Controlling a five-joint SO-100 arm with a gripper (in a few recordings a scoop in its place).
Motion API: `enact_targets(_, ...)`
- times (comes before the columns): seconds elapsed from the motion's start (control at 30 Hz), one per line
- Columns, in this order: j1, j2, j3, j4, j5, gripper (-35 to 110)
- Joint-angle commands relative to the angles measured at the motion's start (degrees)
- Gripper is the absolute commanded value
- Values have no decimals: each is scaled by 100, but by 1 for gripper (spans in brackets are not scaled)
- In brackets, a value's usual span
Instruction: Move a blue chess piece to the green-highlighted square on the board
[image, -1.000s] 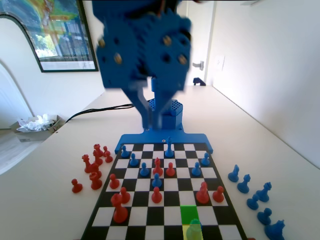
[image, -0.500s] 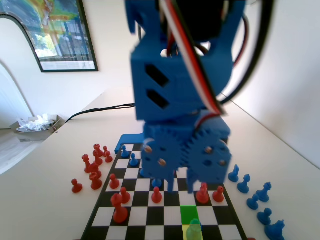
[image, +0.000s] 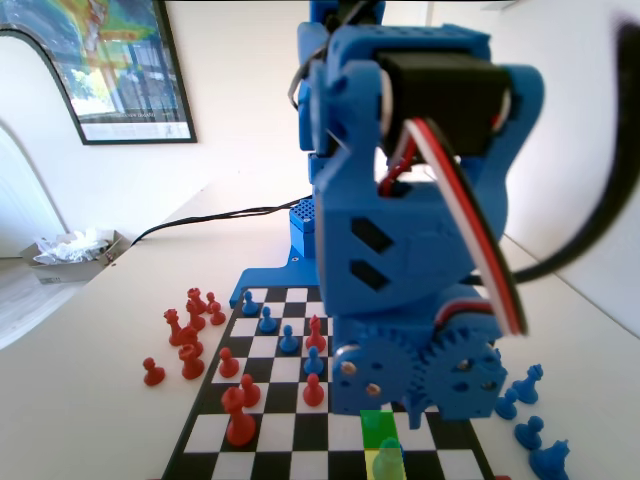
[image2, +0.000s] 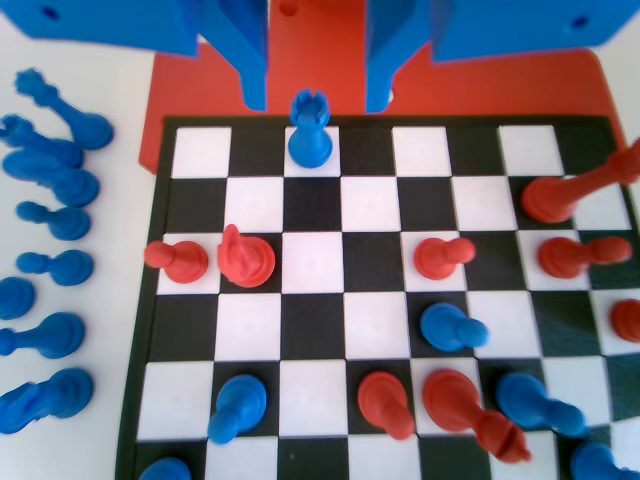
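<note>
Hanging low over the board (image2: 190, 150), the gripper (image2: 317, 80) has its two jaws spread apart with nothing between them; in the wrist view they reach down from the top edge on either side of the blue chess piece (image2: 309, 127), a crenellated piece standing upright on a white square in the board's top row. The jaws do not touch it. In the fixed view the same piece (image: 388, 462) stands tinted yellow-green at the board's near edge, and the green-highlighted square (image: 377, 427) lies just beyond it, touching its square, bare. The gripper (image: 415, 405) hovers above that square, its geared body close to the camera.
</note>
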Motion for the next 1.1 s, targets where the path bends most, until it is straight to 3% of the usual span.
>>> enact_targets(0.0,-141,158,-483,-53,-62,14)
enact_targets(1.07,-158,-606,-765,-176,-149,13)
